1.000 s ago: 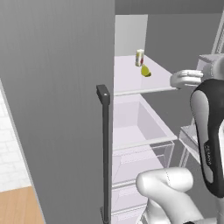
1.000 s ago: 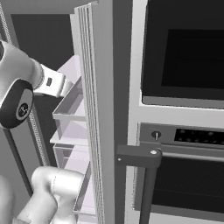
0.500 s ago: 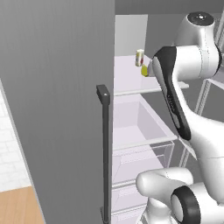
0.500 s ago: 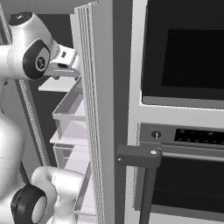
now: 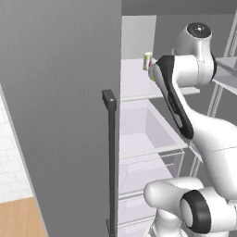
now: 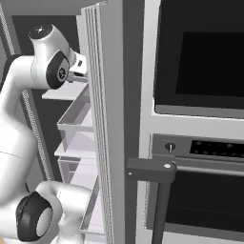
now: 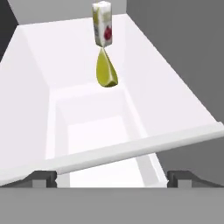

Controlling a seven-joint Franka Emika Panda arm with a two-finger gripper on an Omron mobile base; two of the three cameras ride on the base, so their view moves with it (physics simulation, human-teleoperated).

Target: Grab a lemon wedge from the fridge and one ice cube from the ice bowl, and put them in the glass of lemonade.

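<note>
The fridge (image 5: 60, 92) stands open, its grey door swung out to the left with a dark bar handle (image 5: 110, 152). On its white upper shelf (image 7: 144, 65) lies the yellow-green lemon wedge (image 7: 106, 72), right in front of a cream-and-red carton (image 7: 102, 24). My gripper (image 7: 111, 178) is open, its tips spread wide with nothing between them. It looks down at the shelf from a short way back, and the wedge lies ahead on its centre line. My hand (image 6: 80, 71) reaches into the fridge at shelf height. The ice bowl, ice cube and glass of lemonade are out of view.
A clear drawer (image 5: 152, 134) sits pulled out under the shelf, with more drawers below. The edge of the fridge's right door (image 6: 102, 124) stands close beside my arm. Beyond it, a built-in oven (image 6: 200, 62) fills the wall.
My arm has swung up from low on the right. Its elbow is now raised, and the hand has come level with the shelf, facing the wedge and carton.
</note>
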